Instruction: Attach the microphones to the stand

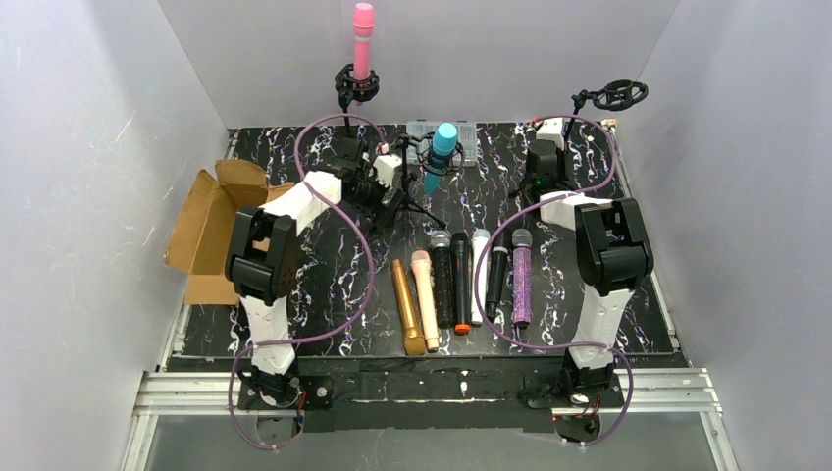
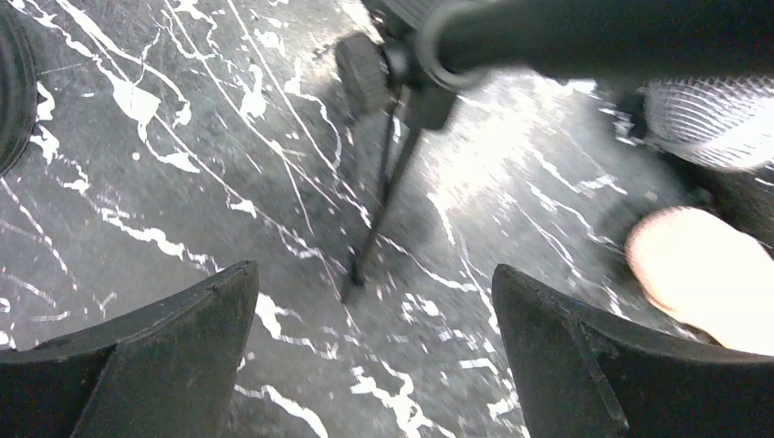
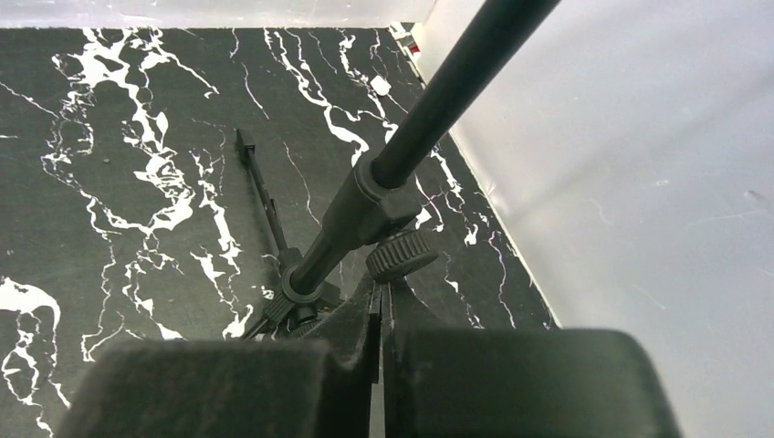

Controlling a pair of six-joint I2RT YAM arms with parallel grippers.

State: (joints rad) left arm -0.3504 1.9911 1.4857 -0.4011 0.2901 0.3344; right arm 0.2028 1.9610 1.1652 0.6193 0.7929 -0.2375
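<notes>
A pink microphone stands upright in the clip of the back-left stand. A teal microphone sits tilted in the middle stand's clip. The right stand's ring is empty. Gold, peach, black, white and purple glitter microphones lie side by side at the table's middle. My left gripper is open and empty above a tripod leg, with the peach microphone's head to its right. My right gripper is shut and empty beside the right stand's pole.
An open cardboard box lies at the table's left edge. A clear plastic case sits at the back behind the middle stand. White walls enclose the table on three sides. A clamp knob on the right stand sits just above my right fingertips.
</notes>
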